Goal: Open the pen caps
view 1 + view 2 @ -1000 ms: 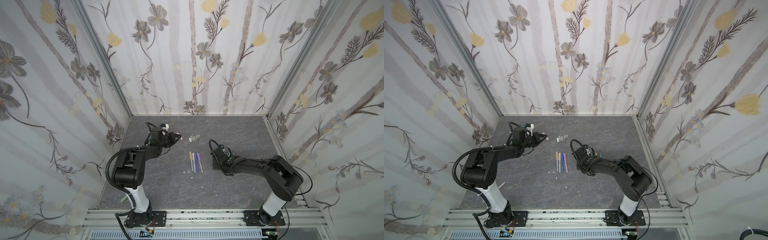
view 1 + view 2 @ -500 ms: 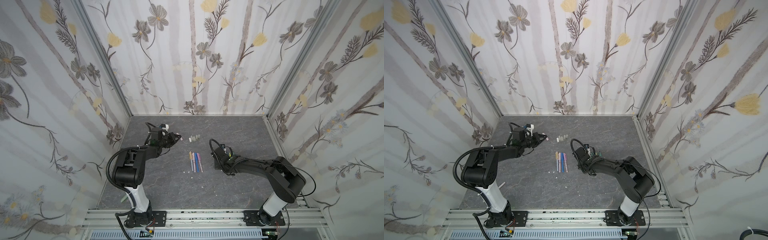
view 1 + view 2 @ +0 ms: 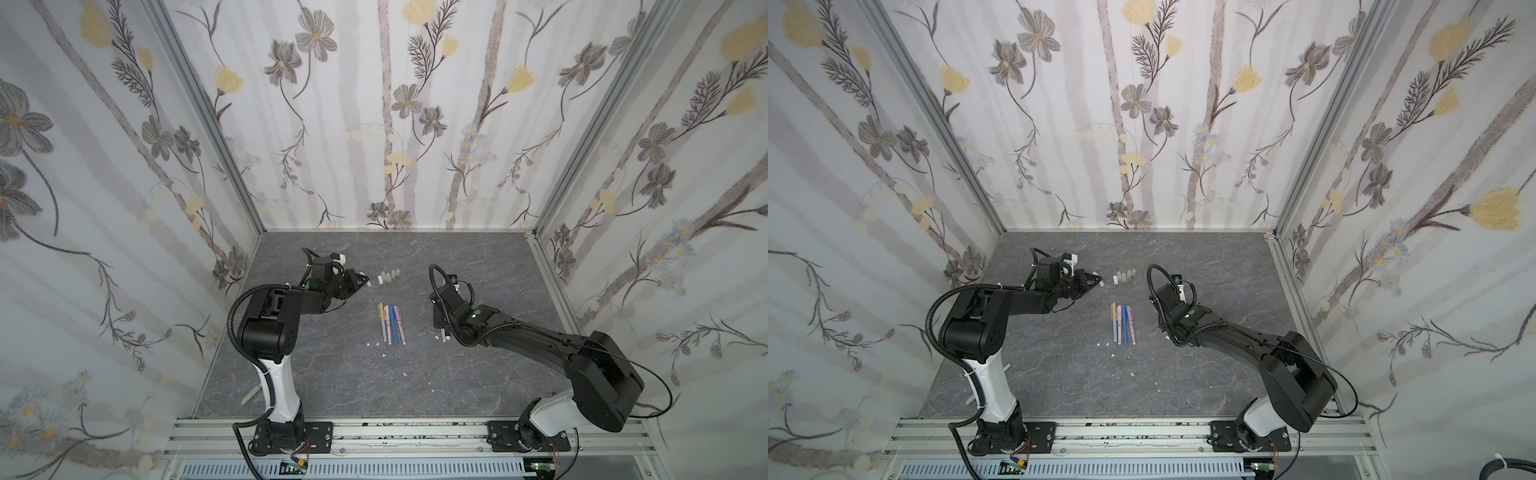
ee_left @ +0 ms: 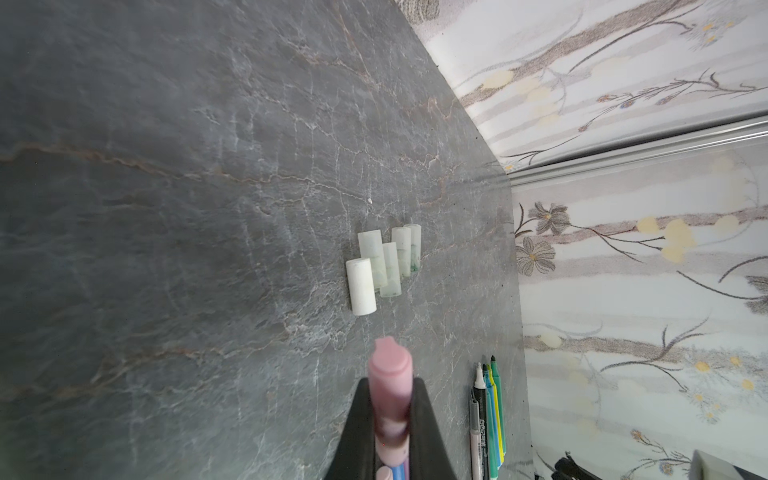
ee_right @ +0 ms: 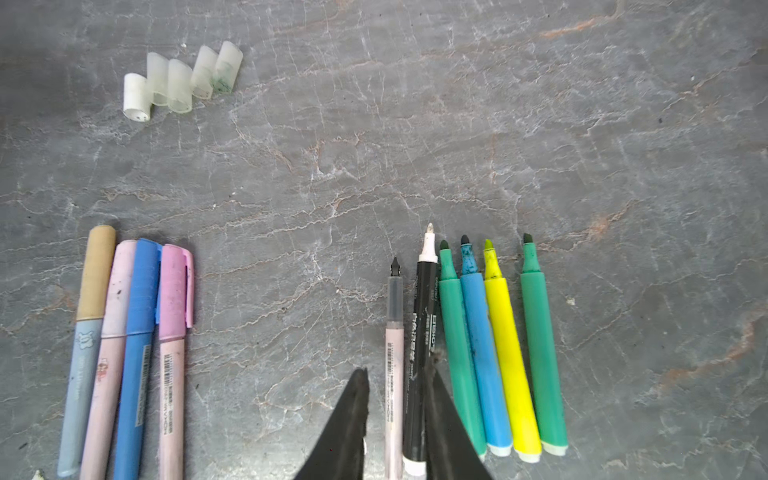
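Grey marble surface [image 3: 332, 374]. Near right: right tool [image 5: 398, 370] narrowly parted, straddling uncapped thin pen [image 5: 394, 332] and black marker [image 5: 424, 324]. Four bare-tipped coloured markers [image 5: 482, 353] lie alongside. Centre: four capped pens [image 3: 390, 324], barcodes and print too small to read. Farther left: left tool [image 4: 390, 380] clamped on pink cap [image 4: 390, 361]. Farthest: five loose caps [image 3: 388, 276], clustered.
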Robot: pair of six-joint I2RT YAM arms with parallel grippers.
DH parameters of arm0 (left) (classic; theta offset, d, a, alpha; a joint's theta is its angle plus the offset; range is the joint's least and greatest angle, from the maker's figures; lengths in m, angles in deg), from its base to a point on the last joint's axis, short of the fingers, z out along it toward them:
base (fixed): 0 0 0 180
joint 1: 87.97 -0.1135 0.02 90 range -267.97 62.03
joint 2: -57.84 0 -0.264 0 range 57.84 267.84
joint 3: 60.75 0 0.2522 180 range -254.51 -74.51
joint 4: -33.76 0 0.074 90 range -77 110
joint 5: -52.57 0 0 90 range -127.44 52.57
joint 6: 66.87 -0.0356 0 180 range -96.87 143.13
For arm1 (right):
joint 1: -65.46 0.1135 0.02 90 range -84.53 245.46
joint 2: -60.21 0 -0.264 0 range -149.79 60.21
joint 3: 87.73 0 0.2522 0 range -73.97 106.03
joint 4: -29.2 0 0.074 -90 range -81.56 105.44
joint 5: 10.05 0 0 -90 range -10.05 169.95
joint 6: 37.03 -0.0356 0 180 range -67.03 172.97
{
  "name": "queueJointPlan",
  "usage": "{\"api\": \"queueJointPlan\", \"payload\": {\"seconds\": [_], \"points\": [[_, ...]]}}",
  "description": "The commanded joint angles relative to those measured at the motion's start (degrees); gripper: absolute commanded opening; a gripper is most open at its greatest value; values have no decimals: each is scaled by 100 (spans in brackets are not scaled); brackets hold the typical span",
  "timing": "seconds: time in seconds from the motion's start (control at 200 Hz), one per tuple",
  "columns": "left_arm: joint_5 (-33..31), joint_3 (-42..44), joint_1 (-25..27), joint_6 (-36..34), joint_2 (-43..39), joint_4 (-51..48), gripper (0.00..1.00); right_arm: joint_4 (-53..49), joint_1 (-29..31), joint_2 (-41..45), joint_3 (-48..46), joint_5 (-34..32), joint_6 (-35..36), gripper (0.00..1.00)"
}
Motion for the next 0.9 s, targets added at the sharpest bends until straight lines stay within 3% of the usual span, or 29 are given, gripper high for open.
{"api": "queueJointPlan", "payload": {"seconds": [0.0, 0.36, 0.894], "points": [[-12, -145, 15, 2, 122, 118, 0, -100, -11, 130, 1, -162, 54, 25], [-75, -840, 131, -289, 663, -575, 0, -48, -28, 145, -141, -76, 36, 25], [-206, -1491, 202, -709, 984, -1576, 18, 41, -52, 70, -211, 23, 46, 25]]}}
